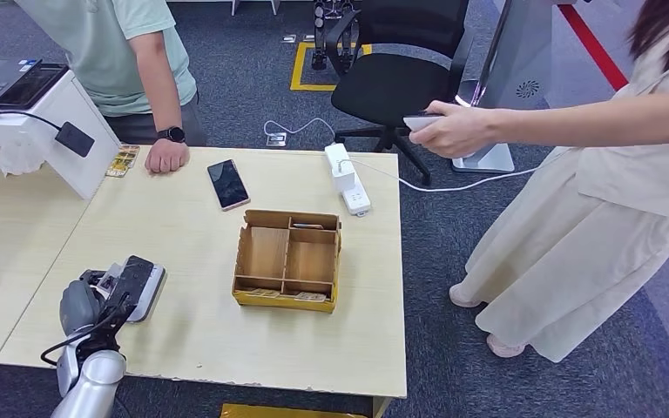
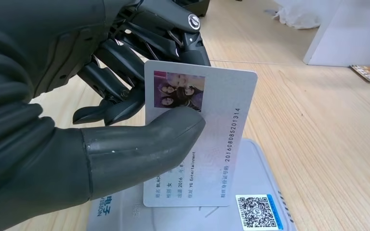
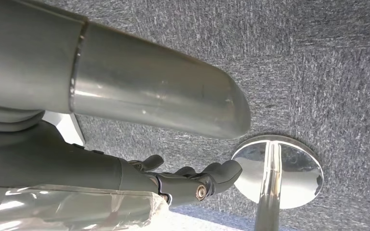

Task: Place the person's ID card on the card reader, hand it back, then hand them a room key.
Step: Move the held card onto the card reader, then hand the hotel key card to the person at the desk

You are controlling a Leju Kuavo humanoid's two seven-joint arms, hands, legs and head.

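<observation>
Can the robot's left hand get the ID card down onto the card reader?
Probably yes. The left hand already pinches the ID card upright right over the card reader, and nothing sits between them.

Office: desk (image 1: 226, 348), swivel chair (image 1: 401, 83), carpet (image 1: 453, 366)

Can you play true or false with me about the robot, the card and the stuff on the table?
1. The left hand holds the ID card. True.
2. The card lies flat on the card reader. False: it is held on edge over it.
3. The phone sits inside the wooden box. False: it lies on the table beside the box.
4. The right hand hangs over carpet, holding nothing. True.
</observation>
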